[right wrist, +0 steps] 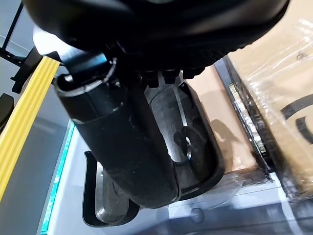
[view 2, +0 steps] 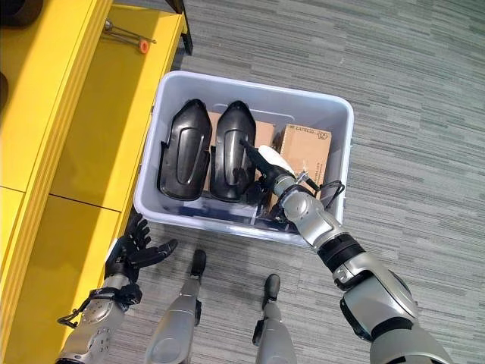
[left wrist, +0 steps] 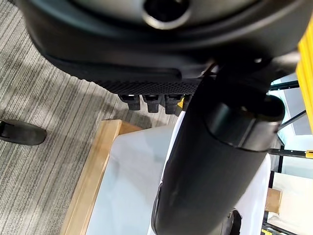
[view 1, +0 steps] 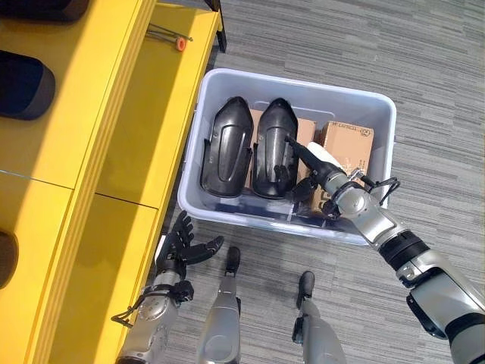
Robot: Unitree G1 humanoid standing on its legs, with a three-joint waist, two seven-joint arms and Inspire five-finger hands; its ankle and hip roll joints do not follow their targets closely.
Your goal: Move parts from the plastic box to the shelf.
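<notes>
A pale grey plastic box (view 1: 295, 82) stands on the carpet beside the yellow shelf (view 1: 114, 114). Two black moulded parts lie side by side in it, one on the left (view 1: 226, 148) and one on the right (view 1: 273, 152). My right hand (view 1: 317, 173) reaches into the box from the lower right. Its fingers are straight and open over the right part (right wrist: 195, 142), and nothing is held. My left hand (view 1: 182, 244) hangs low by the shelf's front with its fingers spread open.
Brown cardboard boxes (view 1: 348, 144) fill the right side of the plastic box, close to my right hand. Dark parts (view 1: 23, 83) lie on the shelf's upper level. A thin tool with an orange tip (view 1: 170, 36) lies on the lower ledge.
</notes>
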